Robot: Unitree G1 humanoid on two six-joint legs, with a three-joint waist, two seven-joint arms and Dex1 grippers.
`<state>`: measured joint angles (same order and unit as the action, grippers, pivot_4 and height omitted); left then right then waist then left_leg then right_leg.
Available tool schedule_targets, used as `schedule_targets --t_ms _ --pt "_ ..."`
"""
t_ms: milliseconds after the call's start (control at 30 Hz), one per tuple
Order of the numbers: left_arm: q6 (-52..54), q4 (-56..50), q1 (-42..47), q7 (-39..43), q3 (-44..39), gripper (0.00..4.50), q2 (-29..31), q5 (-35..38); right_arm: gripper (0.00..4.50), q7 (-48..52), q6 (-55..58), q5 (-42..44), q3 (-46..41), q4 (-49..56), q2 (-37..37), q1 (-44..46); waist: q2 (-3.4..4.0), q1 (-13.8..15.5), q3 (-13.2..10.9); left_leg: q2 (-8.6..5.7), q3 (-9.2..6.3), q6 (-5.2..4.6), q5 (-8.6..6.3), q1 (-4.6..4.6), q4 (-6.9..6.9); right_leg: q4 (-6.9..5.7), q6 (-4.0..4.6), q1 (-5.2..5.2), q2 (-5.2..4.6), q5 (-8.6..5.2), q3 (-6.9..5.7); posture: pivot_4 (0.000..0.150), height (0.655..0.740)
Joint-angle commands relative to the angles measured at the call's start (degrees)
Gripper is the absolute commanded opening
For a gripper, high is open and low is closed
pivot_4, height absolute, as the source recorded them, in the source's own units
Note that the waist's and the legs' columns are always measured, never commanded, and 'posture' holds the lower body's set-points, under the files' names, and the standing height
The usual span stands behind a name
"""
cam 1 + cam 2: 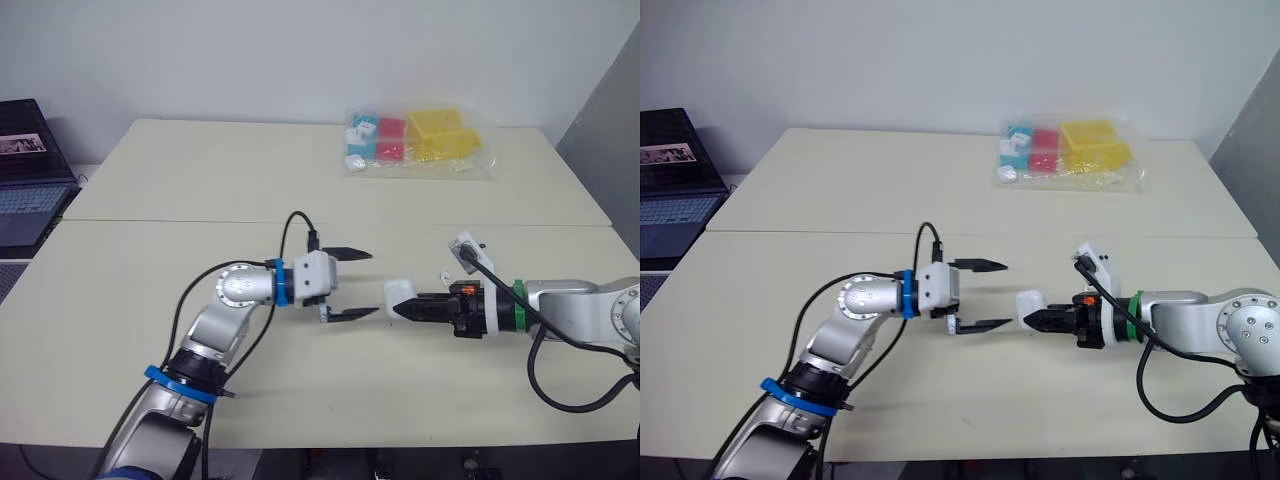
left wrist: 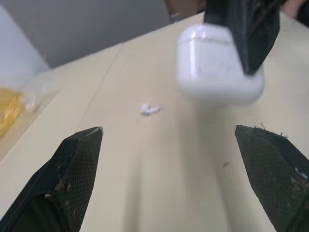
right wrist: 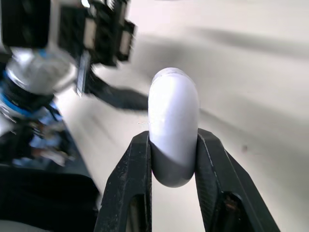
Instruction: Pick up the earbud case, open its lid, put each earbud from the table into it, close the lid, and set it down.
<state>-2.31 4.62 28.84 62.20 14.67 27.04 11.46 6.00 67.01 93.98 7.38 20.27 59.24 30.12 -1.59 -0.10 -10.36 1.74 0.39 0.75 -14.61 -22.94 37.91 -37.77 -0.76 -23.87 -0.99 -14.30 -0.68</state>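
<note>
The white earbud case (image 1: 399, 294) hangs just above the table with its lid closed, and my right gripper (image 3: 173, 159) is shut on it. A short way to its left my left gripper (image 1: 356, 284) stands open, its two fingers pointing at the case (image 2: 218, 63). One white earbud (image 2: 149, 109) lies on the table beyond the case, seen also as a small white speck (image 1: 444, 276) by my right wrist.
A clear bag (image 1: 420, 140) holding yellow, red and blue boxes lies at the back of the table, a little right of centre. A laptop (image 1: 28, 190) sits on a stand off the table's left edge. A seam (image 1: 200, 222) runs across the tabletop.
</note>
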Motion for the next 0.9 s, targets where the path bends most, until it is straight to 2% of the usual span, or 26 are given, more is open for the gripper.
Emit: schedule_targets --t_ms 33,133,267,433,667,900 --pt "9.8 -5.1 -0.1 0.2 -0.7 4.50 1.0 3.0 0.78 13.3 0.0 -16.4 2.6 5.1 5.7 4.8 0.01 0.0 0.0 0.01 0.02 0.00 0.00 -0.02 -0.01 -0.01 0.00 -0.06 0.00 0.00 0.02 0.150 0.7400" --pt "16.9 -9.1 0.0 0.2 0.1 4.50 1.7 4.4 0.78 25.7 -5.1 -32.2 8.7 8.6 10.7 7.2 0.02 0.2 0.0 0.02 -0.03 0.00 0.00 -0.16 -0.06 0.05 0.02 -0.20 0.00 -0.02 -0.04 0.150 0.7400" --pt "27.6 -15.4 0.8 0.8 2.2 4.50 2.3 6.8 0.78 38.9 -10.9 -46.2 14.3 9.8 13.1 9.8 0.02 0.0 0.0 0.00 0.04 0.00 -0.01 -0.19 -0.06 0.10 0.02 -0.25 0.00 -0.04 0.02 0.150 0.7400" --pt "40.0 -19.1 5.3 -3.2 5.3 4.50 -0.3 6.8 0.78 46.3 -12.2 -53.5 15.4 9.5 10.8 11.9 0.02 0.0 0.0 0.00 0.03 -0.01 -0.01 -0.18 0.00 0.03 0.01 -0.24 0.00 -0.04 0.02 0.150 0.7400" --pt "42.8 -17.7 10.9 -5.7 8.2 4.50 -4.7 5.5 0.78 52.6 -16.1 -65.1 17.7 8.4 9.0 13.2 0.01 0.0 0.0 -0.05 0.05 0.00 -0.01 -0.11 0.01 -0.07 0.00 -0.22 0.00 -0.03 0.04 0.150 0.7400" --pt "43.7 -16.1 13.5 -6.2 10.7 4.50 -5.6 3.7 0.78 55.5 -16.1 -69.1 16.7 7.9 6.5 12.4 0.02 0.0 0.0 -0.06 0.08 0.00 -0.01 -0.09 0.02 -0.12 0.02 -0.23 0.02 -0.03 0.07 0.150 0.7400"
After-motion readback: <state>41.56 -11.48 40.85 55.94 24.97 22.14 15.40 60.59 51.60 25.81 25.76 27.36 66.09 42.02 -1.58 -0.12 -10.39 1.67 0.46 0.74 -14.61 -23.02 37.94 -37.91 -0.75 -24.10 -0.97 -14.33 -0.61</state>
